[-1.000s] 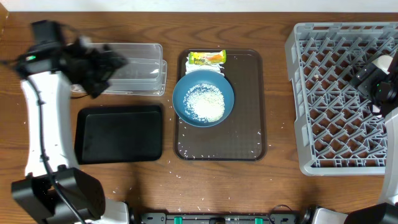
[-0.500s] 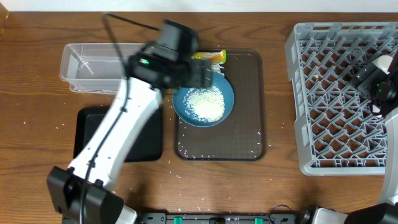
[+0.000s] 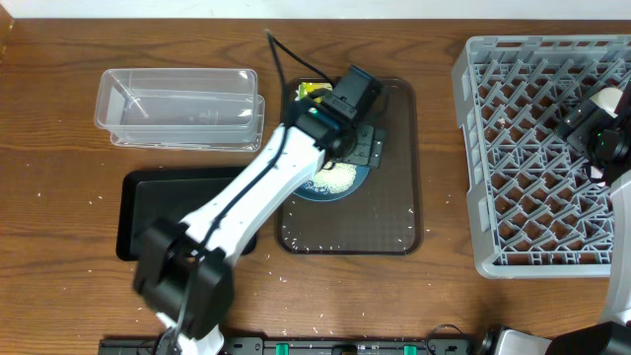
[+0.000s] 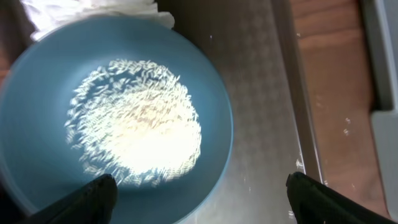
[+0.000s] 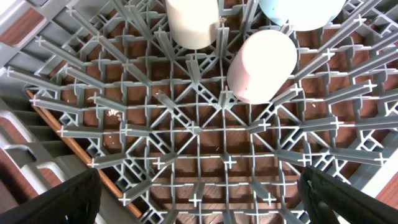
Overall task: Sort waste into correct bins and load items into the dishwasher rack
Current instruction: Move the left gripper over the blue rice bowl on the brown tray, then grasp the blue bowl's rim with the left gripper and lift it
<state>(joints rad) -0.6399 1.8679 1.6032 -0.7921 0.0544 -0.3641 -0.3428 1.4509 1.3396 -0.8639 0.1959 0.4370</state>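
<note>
A wide dark-blue bowl sits in the upper left part of a larger dark-brown rectangular serving tray and holds a heap of loose white rice grains. A crumpled white paper napkin lies against the bowl's far rim, and a small yellow-green printed snack wrapper shows beyond it at the tray's back edge. The left end effector hovers low over the bowl, spread wide and holding nothing, with one fingertip over the bowl and the other over bare tray. To the left are a clear plastic rectangular tub and, nearer the front, a shallow black rectangular tray, whose right side the white left arm crosses. The large light-grey lattice dishwasher rack fills the right side. Among its pegs are a small pink cup, a cream-white cup and a small light-blue bowl. The right end effector hangs above the rack, fully spread and empty. Stray grains dot the serving tray and the wooden tabletop, where a bare strip separates tray from rack.
</note>
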